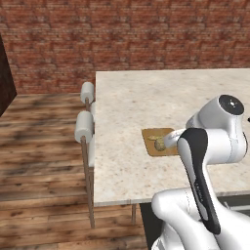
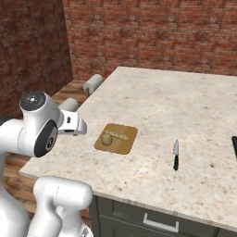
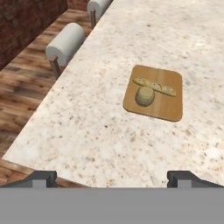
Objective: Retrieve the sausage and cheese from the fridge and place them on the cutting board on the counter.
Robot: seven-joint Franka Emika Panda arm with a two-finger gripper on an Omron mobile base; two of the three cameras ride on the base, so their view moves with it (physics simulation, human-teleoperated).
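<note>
The golden-brown cutting board (image 1: pixel 150 135) (image 2: pixel 123 145) (image 3: pixel 158 110) lies on the beige speckled counter (image 1: pixel 141 97) (image 2: pixel 162 102) (image 3: pixel 100 131). On it rests the cheese (image 1: pixel 159 144) (image 2: pixel 107 139) (image 3: pixel 145 96), a rounded yellowish-tan lump. The sausage, a pale tan, speckled long piece (image 2: pixel 119 135) (image 3: pixel 155 85), lies right beside the cheese on the board. My gripper (image 3: pixel 113 178) hovers over the counter's near edge, short of the board, open wide with nothing between its fingertips (image 3: pixel 43 177). The fridge is out of view.
A black-handled knife (image 2: pixel 176 155) lies on the counter right of the board. White cylindrical stools (image 1: pixel 84 126) (image 2: pixel 92 83) (image 3: pixel 65 43) stand along the counter's left side above a wooden floor. A brick wall (image 1: pixel 122 34) closes the back.
</note>
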